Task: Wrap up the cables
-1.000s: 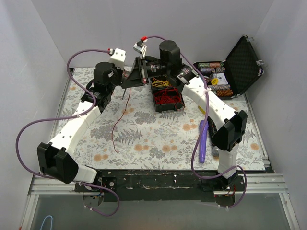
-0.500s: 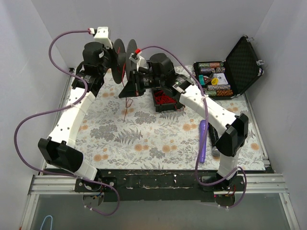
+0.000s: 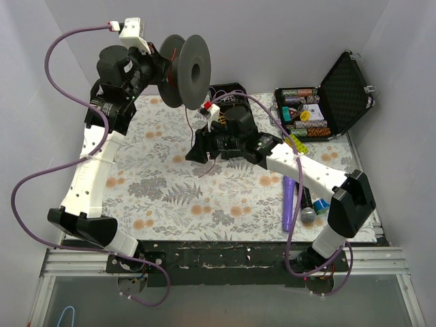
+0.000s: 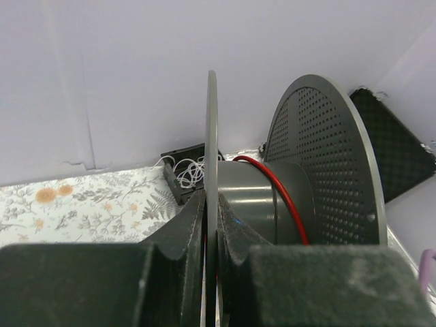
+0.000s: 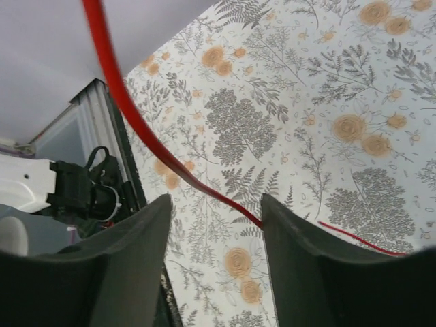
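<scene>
Top external view: two white robot arms reach over a tabletop [image 3: 170,201] covered in a floral pattern. The left arm is raised high at the far left and holds a dark grey spool [image 3: 186,71] in the air, tilted on its side with one round flange facing the camera. In the left wrist view, the left gripper [image 4: 211,204] is clamped on the thin edge of the spool's near flange, with one finger on each side. A single turn of the red cable [image 5: 120,85] lies around the spool's core.

From the spool, the cable hangs down to the right gripper [image 3: 198,155], which sits low over the middle of the tabletop. In the right wrist view, its jaws stand apart and the cable runs down through the gap, close to one finger. The cable's loose end trails on the tabletop.

Behind the right arm is a black tray [image 3: 230,90] holding coiled cables. At the far right is an open black case [image 3: 344,95] with stacked chips. A purple object [image 3: 289,203] lies near the right arm.
</scene>
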Controlling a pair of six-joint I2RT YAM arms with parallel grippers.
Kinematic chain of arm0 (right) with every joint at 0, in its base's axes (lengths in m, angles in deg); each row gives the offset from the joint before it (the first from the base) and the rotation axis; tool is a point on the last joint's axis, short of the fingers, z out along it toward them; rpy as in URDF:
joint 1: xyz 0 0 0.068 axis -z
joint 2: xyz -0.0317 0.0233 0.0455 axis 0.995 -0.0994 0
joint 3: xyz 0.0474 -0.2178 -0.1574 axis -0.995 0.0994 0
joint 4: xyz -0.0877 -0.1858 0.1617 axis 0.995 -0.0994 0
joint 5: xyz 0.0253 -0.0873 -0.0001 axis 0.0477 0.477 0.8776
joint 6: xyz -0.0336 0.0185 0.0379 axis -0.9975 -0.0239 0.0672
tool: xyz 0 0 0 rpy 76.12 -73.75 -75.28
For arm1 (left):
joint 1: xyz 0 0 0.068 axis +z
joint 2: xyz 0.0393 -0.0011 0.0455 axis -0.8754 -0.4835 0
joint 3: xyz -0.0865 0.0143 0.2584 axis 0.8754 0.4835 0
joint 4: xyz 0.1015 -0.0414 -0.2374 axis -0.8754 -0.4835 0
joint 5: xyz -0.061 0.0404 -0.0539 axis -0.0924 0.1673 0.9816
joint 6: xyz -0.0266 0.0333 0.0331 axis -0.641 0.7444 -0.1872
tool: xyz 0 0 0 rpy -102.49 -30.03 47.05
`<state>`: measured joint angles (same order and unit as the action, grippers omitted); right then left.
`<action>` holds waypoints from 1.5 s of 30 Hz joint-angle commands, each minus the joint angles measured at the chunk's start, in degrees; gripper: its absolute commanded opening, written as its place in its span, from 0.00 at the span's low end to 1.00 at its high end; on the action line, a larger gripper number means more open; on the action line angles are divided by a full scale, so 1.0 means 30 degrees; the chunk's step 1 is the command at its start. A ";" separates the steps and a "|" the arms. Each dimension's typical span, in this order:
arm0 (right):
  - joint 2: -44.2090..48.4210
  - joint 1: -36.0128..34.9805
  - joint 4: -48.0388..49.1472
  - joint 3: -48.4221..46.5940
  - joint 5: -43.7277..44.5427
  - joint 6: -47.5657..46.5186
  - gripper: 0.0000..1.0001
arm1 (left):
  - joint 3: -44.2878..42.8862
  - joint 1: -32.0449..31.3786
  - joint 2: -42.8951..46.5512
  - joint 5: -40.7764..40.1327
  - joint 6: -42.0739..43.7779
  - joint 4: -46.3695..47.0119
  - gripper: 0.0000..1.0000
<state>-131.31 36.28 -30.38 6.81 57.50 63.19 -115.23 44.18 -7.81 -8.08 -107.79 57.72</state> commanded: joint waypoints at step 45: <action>-0.0330 0.2556 1.3865 0.8229 -0.1401 -0.4747 0.72 | -0.6026 -0.0019 0.0753 0.6323 0.0304 -0.0169 0.00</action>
<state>-130.78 43.78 8.11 34.57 55.53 47.46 -130.53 44.14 -7.39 10.13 -105.99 53.70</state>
